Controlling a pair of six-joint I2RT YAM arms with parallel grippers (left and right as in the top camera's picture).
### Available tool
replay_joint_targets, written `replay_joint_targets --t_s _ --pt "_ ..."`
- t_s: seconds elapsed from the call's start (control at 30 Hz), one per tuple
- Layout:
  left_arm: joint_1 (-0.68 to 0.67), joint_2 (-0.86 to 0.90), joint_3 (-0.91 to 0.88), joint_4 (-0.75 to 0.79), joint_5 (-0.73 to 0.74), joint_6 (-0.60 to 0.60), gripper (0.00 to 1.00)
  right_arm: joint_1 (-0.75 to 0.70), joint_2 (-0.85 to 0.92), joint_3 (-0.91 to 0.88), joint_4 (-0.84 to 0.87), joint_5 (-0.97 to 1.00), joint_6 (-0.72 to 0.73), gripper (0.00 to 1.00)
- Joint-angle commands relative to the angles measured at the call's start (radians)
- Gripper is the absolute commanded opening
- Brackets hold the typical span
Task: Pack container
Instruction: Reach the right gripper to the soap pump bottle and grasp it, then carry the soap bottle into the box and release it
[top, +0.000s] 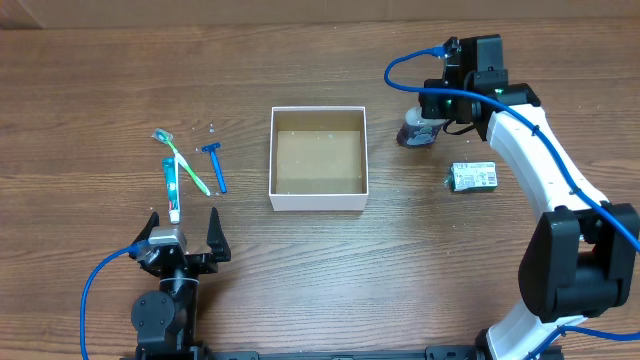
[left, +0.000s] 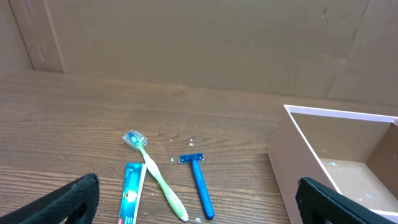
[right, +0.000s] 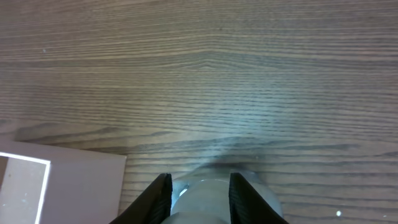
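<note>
The container (top: 318, 201) is a square open box with white walls and a brown floor, standing at mid table; nothing is in it. Its wall shows in the left wrist view (left: 292, 149) and a corner in the right wrist view (right: 68, 186). My right gripper (top: 430, 118) is shut on a small dark bottle with a translucent cap (top: 414, 132), right of the box; its fingers (right: 200, 196) press both sides of the bottle (right: 200, 208). My left gripper (top: 183, 226) is open and empty (left: 202, 211), just in front of the toiletries.
Left of the box lie a green toothbrush (top: 186, 162) (left: 158, 183), a toothpaste tube (top: 172, 190) (left: 132, 194) and a blue razor (top: 216, 167) (left: 200, 186). A small green and silver packet (top: 473, 177) lies right of the box.
</note>
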Motion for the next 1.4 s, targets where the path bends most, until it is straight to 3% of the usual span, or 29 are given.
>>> replay_joint_targets --t_s 0.0,0.17,0.47,0.6,0.77,1.0,1.17,1.37 --pt "0.006 -0.01 -0.003 -0.002 -0.002 0.005 1.0 0.005 0.024 0.014 -0.012 -0.012 0.0 0.22" --pt "0.006 -0.01 -0.003 -0.002 -0.002 0.005 1.0 0.005 0.021 0.075 -0.097 0.029 -0.02 0.15" --pt "0.006 -0.01 -0.003 -0.002 -0.002 0.005 1.0 0.041 0.021 0.668 -0.636 -0.051 -0.034 0.15" --pt "0.006 -0.01 -0.003 -0.002 -0.002 0.004 1.0 0.123 0.021 0.846 -0.743 -0.178 -0.025 0.18" --pt "0.006 -0.01 -0.003 -0.002 -0.002 0.004 1.0 0.306 0.024 0.845 -0.717 -0.148 0.06 0.21" --pt "0.006 -0.01 -0.003 -0.002 -0.002 0.005 1.0 0.531 0.025 0.681 -0.556 0.286 0.321 0.26" --pt "0.006 -0.01 -0.003 -0.002 -0.002 0.005 1.0 0.563 0.025 0.459 -0.309 0.321 0.373 0.26" --pt "0.006 -0.01 -0.003 -0.002 -0.002 0.005 1.0 0.564 0.025 0.327 -0.111 0.412 0.371 0.26"
